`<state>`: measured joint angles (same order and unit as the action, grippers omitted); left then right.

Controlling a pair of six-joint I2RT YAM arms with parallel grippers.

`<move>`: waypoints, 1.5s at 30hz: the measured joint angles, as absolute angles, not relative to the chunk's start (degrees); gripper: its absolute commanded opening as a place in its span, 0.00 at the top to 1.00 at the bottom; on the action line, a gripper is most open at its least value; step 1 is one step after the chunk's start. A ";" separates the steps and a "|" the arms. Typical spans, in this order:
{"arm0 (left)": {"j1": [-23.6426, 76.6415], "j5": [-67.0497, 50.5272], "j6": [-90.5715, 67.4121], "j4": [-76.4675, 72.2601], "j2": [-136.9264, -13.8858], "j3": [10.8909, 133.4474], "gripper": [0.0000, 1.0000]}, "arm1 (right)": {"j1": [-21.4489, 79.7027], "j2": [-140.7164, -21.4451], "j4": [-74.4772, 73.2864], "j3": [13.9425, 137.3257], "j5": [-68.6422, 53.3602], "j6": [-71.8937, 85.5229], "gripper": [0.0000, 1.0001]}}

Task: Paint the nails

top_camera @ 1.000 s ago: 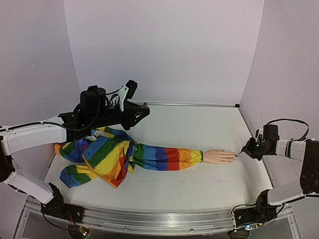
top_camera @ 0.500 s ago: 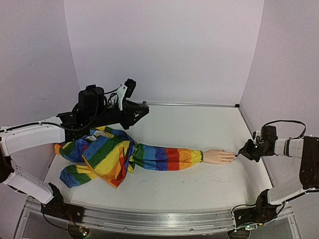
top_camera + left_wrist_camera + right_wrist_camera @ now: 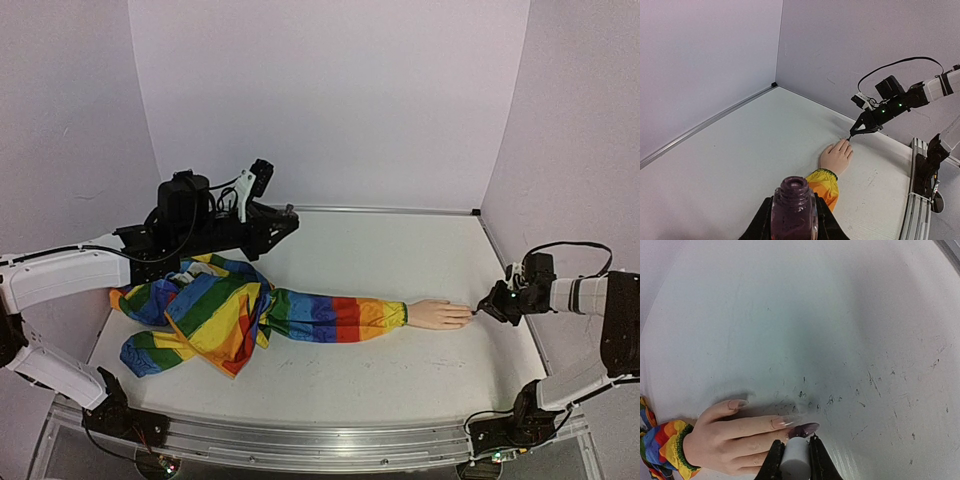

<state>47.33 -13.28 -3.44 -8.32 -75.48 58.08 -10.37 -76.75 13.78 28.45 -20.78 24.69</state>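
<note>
The pale mannequin hand (image 3: 438, 314) lies palm down at the end of a rainbow-striped sleeve (image 3: 320, 315). In the right wrist view its thumb nail (image 3: 737, 403) and index nail (image 3: 782, 421) are peach, and the middle nail (image 3: 804, 430) is dark purple. My right gripper (image 3: 794, 445) is shut on the brush's white cap (image 3: 794, 460), right at the dark nail; the bristles are hidden. It sits at the fingertips in the top view (image 3: 492, 305). My left gripper (image 3: 794, 212) is shut on an open purple polish bottle (image 3: 794, 200), held high above the sleeve at the back left (image 3: 275, 220).
The bunched rainbow garment (image 3: 190, 310) covers the left part of the white table (image 3: 400, 260). Walls close in at the back and both sides. The table near the fingertips shows dark scuffs (image 3: 832, 400). A metal rail (image 3: 300, 440) runs along the near edge.
My right gripper has moved slightly down and in toward the fingertips, then held still. My left arm with the bottle has barely shifted.
</note>
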 measured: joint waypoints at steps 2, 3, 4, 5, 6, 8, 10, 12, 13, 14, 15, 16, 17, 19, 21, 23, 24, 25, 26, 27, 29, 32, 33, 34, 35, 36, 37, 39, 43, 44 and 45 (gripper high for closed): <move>47.33 -13.28 -3.44 -7.97 -75.48 58.08 1.00 | -10.37 -76.84 13.82 28.45 -20.84 24.64 1.00; 47.33 -13.26 -3.44 -7.88 -75.48 58.08 1.00 | -10.37 -76.84 13.82 28.45 -20.82 24.64 1.00; 47.33 -13.26 -3.44 -7.75 -75.48 58.08 1.00 | -10.37 -76.84 13.85 28.45 -20.82 24.64 1.00; 47.33 -13.26 -3.44 -7.53 -75.46 58.08 1.00 | -10.37 -76.84 13.89 28.45 -20.82 24.64 1.00; 47.33 -13.26 -3.44 -7.49 -75.46 58.08 1.00 | -10.37 -76.86 13.93 28.45 -20.82 24.62 1.00; 47.33 -13.26 -3.44 -7.40 -75.46 58.08 1.00 | -10.37 -76.86 14.04 28.45 -20.78 24.49 1.00; 47.33 -13.26 -3.44 -7.42 -75.46 58.08 1.00 | -10.37 -76.84 14.24 28.45 -20.58 24.49 1.00; 47.33 -13.26 -3.44 -7.40 -75.46 58.08 1.00 | -10.37 -76.84 14.35 28.45 -20.27 24.49 1.00; 47.33 -13.26 -3.44 -7.40 -75.46 58.08 1.00 | -10.37 -76.84 14.41 28.45 -20.10 24.49 1.00; 47.33 -13.26 -3.44 -7.42 -75.46 58.08 1.00 | -10.37 -76.86 14.48 28.45 -20.03 24.49 1.00; 47.33 -13.26 -3.44 -7.40 -75.46 58.08 1.00 | -10.37 -76.84 14.57 28.45 -19.92 24.49 1.00; 47.33 -13.26 -3.44 -7.40 -75.46 58.08 1.00 | -10.37 -76.84 14.61 28.45 -19.86 24.49 1.00; 47.33 -13.26 -3.44 -7.40 -75.46 58.08 1.00 | -10.37 -76.86 14.63 28.45 -19.75 24.49 1.00; 47.33 -13.26 -3.44 -7.40 -75.46 58.08 1.00 | -10.37 -76.86 14.61 28.45 -19.44 24.49 1.00; 47.33 -13.26 -3.44 -7.40 -75.46 58.08 1.00 | -10.37 -76.86 14.63 28.45 -19.14 24.49 1.00; 47.33 -13.26 -3.44 -7.40 -75.46 58.08 1.00 | -10.37 -76.93 14.63 28.45 -18.87 24.49 1.00; 47.33 -13.26 -3.44 -7.40 -75.46 58.08 1.00 | -10.37 -76.97 14.63 28.45 -18.76 24.49 1.00; 47.33 -13.23 -3.44 -7.38 -75.46 58.08 1.00 | -10.37 -77.01 14.63 28.45 -18.63 24.49 1.00; 47.33 -13.26 -3.44 -7.40 -75.46 58.08 1.00 | -10.37 -77.06 14.63 28.45 -18.55 24.49 1.00; 47.33 -13.26 -3.44 -7.38 -75.46 58.08 1.00 | -10.37 -77.08 14.63 28.45 -18.44 24.51 1.00; 47.33 -13.23 -3.44 -7.38 -75.46 58.08 1.00 | -10.37 -77.10 14.63 28.45 -18.28 24.51 1.00; 47.33 -13.23 -3.44 -7.38 -75.46 58.08 1.00 | -10.37 -77.14 14.63 28.45 -18.00 24.51 1.00; 47.33 -13.23 -3.44 -7.35 -75.46 58.08 1.00 | -10.37 -77.19 14.63 28.45 -17.89 24.51 1.00; 47.33 -13.23 -3.44 -7.35 -75.46 58.08 1.00 | -10.37 -77.28 14.63 28.45 -17.67 24.51 1.00; 47.33 -13.23 -3.44 -7.35 -75.46 58.08 1.00 | -10.37 -77.34 14.63 28.45 -17.54 24.51 1.00; 47.33 -13.23 -3.44 -7.35 -75.46 58.08 1.00 | -10.37 -77.38 14.61 28.45 -17.39 24.53 1.00; 47.33 -13.23 -3.42 -7.35 -75.46 58.08 1.00 | -10.37 -77.41 14.61 28.45 -17.26 24.53 1.00; 47.33 -13.21 -3.42 -7.35 -75.46 58.08 1.00 | -10.37 -77.43 14.63 28.45 -17.08 24.53 1.00; 47.33 -13.21 -3.42 -7.33 -75.46 58.08 1.00 | -10.37 -77.62 14.61 28.45 -16.82 24.53 1.00; 47.33 -13.19 -3.42 -7.33 -75.46 58.08 1.00 | -10.37 -77.62 14.61 28.45 -16.75 24.53 1.00; 47.33 -13.21 -3.42 -7.31 -75.46 58.08 1.00 | -10.37 -77.62 14.63 28.45 -16.64 24.53 1.00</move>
<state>47.33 -13.21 -3.42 -7.31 -75.46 58.08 -10.37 -77.62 14.63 28.45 -16.64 24.53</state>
